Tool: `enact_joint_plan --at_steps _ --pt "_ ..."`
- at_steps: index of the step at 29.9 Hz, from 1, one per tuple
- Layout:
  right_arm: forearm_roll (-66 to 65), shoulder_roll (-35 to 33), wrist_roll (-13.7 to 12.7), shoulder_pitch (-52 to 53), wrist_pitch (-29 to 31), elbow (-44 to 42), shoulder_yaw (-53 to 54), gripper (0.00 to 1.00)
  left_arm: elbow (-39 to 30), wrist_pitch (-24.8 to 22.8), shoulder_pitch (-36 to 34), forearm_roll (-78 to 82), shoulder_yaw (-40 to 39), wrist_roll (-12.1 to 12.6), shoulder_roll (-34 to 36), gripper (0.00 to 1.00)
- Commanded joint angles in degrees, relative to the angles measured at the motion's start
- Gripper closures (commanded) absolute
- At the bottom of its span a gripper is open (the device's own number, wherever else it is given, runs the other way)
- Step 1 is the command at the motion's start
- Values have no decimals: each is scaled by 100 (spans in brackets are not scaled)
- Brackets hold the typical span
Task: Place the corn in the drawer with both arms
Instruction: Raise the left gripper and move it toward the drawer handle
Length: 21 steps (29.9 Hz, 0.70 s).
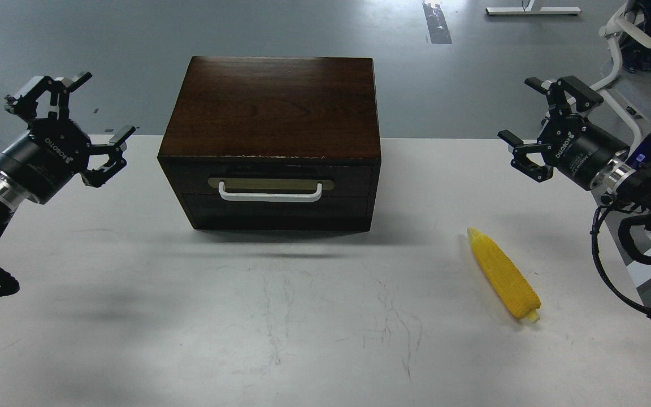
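Observation:
The yellow corn [503, 274] lies on the white table at the right, pointed end toward the back, pale stub toward the front. A dark brown wooden box [272, 107] stands at the table's back middle; its drawer [272, 183] is pushed in, with a brass plate and white bar handle [270, 195] on the front. My left gripper [102, 107] hovers open to the left of the box, holding nothing. On the far right my right gripper [520, 110] hovers open and empty, above and behind the corn.
The white table [190, 316] has scuff marks in its middle. Its right edge runs close past the corn. Grey floor lies behind, with a white chair frame [622, 51] and desk legs at the back right.

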Motion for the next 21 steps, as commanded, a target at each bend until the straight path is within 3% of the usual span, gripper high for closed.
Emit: enact_joint_plan --at_steps 1,7,15,18,21 --pt "-6 -26 0 -6 0 -2 9 1 -16 0 26 -3 -40 0 -15 1" --pt "-6 -44 0 -23 0 -2 0 1 54 0 26 15 -66 0 -41 1" --pt "-32 -149 0 -23 0 -11 0 1 1002 0 -97 190 -496 0 -41 1" --pt "-68 -237 0 -67 0 -11 0 1 889 0 -510 1219 -514 0 47 1" --pt "-85 -272 0 -138 0 -11 0 1 257 0 -1054 3044 -575 0 327 1"
